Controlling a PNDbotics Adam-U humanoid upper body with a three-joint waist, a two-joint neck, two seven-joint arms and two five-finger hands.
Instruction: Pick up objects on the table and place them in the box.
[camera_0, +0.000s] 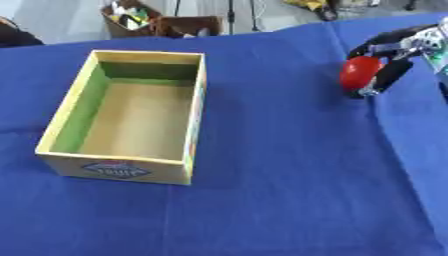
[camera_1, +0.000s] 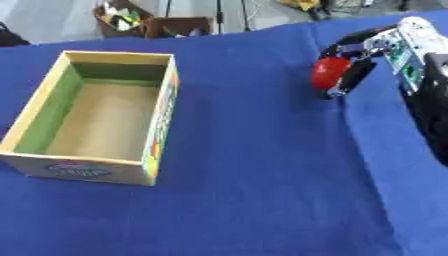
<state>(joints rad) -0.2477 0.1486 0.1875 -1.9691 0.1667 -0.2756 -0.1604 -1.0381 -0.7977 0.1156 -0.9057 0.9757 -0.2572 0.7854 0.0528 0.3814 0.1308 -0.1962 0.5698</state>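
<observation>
An open cardboard box (camera_0: 122, 117) stands on the left half of the table (camera_0: 289, 190), which is covered in a blue cloth. Nothing lies inside the box; its floor is plain brown and the inner side of its left wall is green. The short outer wall nearest the table's front edge carries a blue diamond-shaped label with red on top, and its lettering is too blurred to read. The long right wall has bands of colour along it, also unreadable.

Beyond the table's far edge, behind the box, stand two brown containers (camera_0: 162, 22) holding mixed small items.

Near the far right corner of the table, well apart from the box, the right hand (camera_1: 363, 50) comes in from the right edge with its black fingers (camera_0: 391, 72) curled around a round red ball (camera_0: 359, 72), gripping it. Whether the ball touches the cloth cannot be told.

The right eye view shows more of the right arm: a white and silver wrist section with a green patch, and the black forearm (camera_1: 433, 112) running down the right edge. The left eye view cuts most of that off. The left hand shows in neither view.
</observation>
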